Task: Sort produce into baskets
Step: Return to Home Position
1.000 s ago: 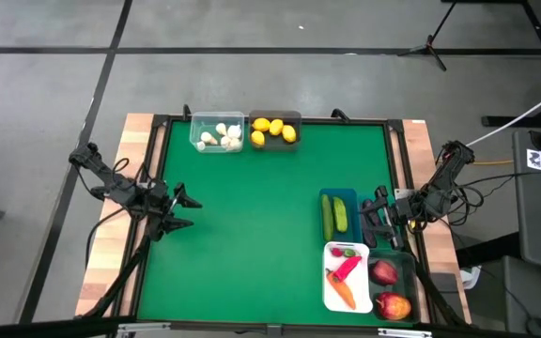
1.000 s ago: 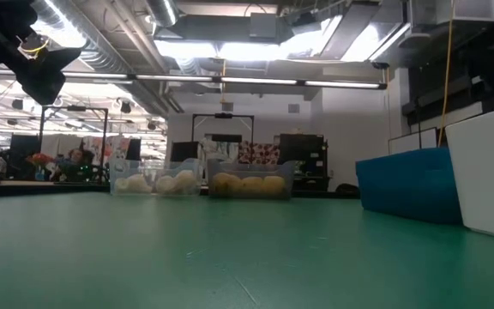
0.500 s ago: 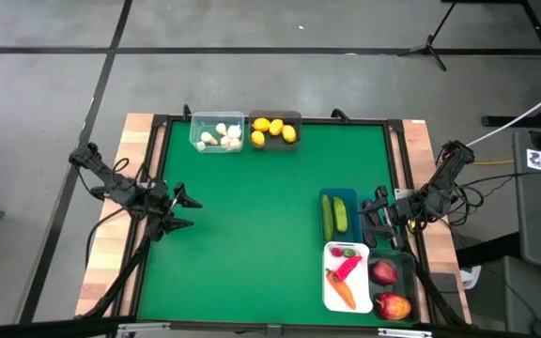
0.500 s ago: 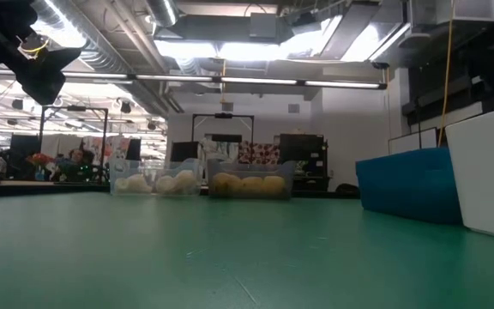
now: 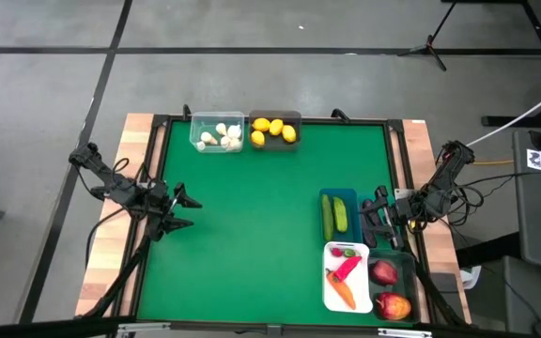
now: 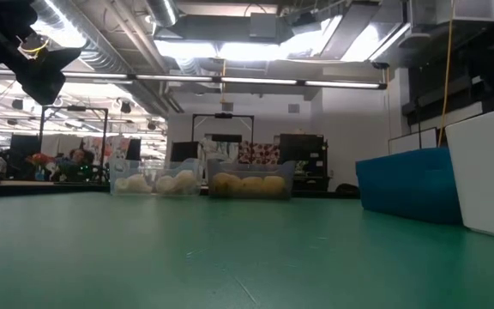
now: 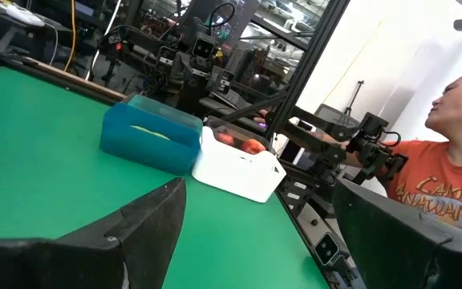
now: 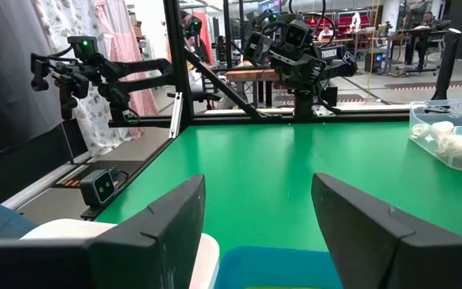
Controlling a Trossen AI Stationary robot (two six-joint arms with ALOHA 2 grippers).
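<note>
The left pincer [image 5: 187, 212] hovers over the left part of the green tabletop [image 5: 261, 244], released, its fingers spread and holding nothing. Every basket is well apart from it, so I judge little risk on that side. The danger sits with the right pincer [image 5: 374, 216], also released and empty. It hangs just beside the blue basket [image 5: 349, 195] and near the far ends of the white basket [image 5: 329, 293] and the dark translucent basket [image 5: 406, 272]. If that arm draws home in a low or sideways sweep, a finger could catch a rim and shove or tip a basket, spilling sorted produce. Lifting before it pulls away would avoid that. A person in an orange shirt [image 7: 447, 189] is beyond the right arm's side of the tabletop, so a wide swing outward is another thing to watch.

Counting from the left pincer across to the right one, there are 2 pincers and 5 baskets.
- The clear basket [image 5: 197, 143], well ahead of the left pincer at the far edge, holds white garlic bulbs [image 5: 222, 135]. There are about 5, but they are bunched too closely to be sure.
- The dark grey basket [image 5: 294, 117], touching it, holds 4 lemons [image 5: 275, 128].
- The blue basket holds 2 cucumbers [image 5: 333, 216].
- The white basket holds 1 small red piece [image 5: 347, 252], 1 small green piece, 1 red pepper [image 5: 347, 267] and 1 carrot [image 5: 344, 294].
- The dark translucent basket holds 2 apples [image 5: 384, 272].
</note>
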